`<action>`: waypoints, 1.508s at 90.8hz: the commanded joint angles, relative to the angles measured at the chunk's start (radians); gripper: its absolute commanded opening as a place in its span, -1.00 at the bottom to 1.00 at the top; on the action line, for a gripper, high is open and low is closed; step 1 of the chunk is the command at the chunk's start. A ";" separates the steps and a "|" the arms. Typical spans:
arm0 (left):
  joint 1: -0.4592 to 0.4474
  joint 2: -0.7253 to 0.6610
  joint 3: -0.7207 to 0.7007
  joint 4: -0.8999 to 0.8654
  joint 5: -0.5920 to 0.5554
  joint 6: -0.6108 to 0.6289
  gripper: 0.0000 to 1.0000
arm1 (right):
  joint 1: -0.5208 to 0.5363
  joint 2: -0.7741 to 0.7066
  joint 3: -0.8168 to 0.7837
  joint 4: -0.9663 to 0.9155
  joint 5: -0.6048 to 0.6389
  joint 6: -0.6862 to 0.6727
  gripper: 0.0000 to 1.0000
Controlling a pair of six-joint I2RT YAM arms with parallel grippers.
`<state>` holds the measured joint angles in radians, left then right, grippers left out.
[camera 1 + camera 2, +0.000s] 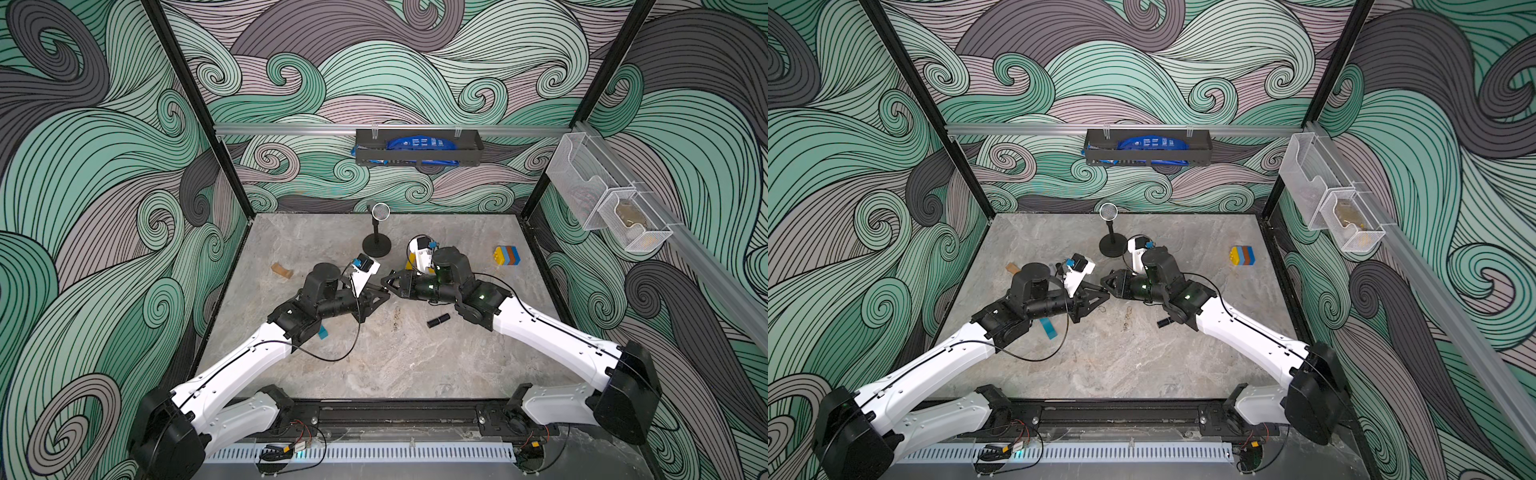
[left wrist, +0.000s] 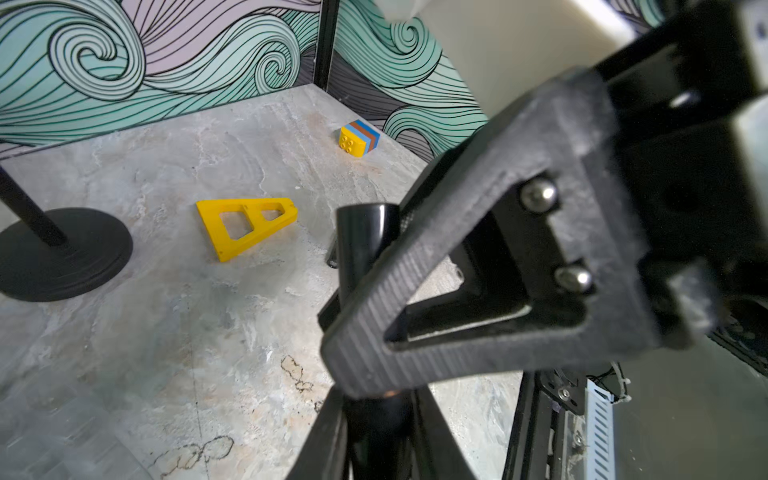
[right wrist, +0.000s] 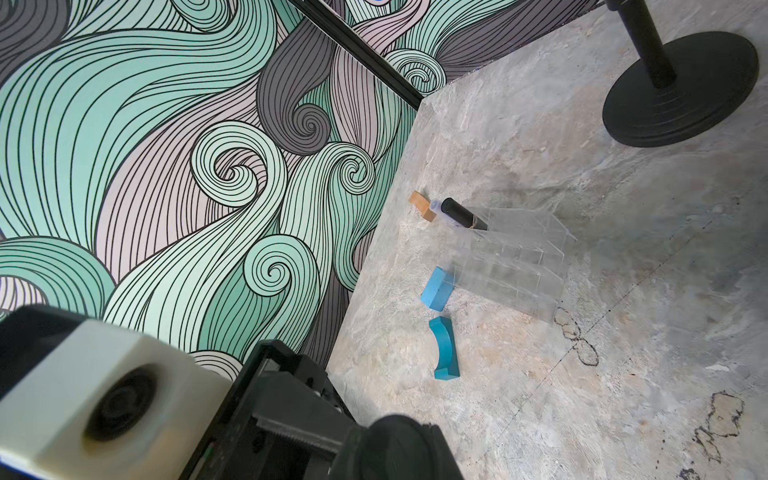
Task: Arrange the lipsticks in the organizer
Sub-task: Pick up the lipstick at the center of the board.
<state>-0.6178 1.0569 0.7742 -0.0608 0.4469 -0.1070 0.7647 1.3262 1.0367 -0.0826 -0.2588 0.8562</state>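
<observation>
While left fingers (image 2: 478,257) clamp it, lipstick (image 2: 363,232) glossy black, cylindrical.

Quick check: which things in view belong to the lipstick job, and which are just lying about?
Job: gripped lipstick, between left hand and right hand; loose lipstick, lying flat; clear organizer; lipstick at its corner.
Lying about: yellow triangular frame; stacked bricks; wooden block; two blue blocks; microphone stand.
</observation>
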 commanded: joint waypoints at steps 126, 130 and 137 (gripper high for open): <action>0.120 0.109 0.052 0.098 0.481 -0.295 -0.92 | -0.197 0.104 0.007 0.113 -0.538 -0.074 -0.44; 0.119 0.108 0.052 0.097 0.479 -0.297 -0.90 | -0.196 0.114 0.007 0.119 -0.545 -0.061 -0.44; 0.122 0.102 0.050 0.088 0.463 -0.299 -0.87 | -0.192 0.120 -0.004 0.149 -0.547 -0.033 -0.42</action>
<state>-0.5045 1.1641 0.7799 -0.0067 0.8921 -0.3950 0.5644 1.4265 1.0359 0.0238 -0.7769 0.7822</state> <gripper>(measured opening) 0.223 0.282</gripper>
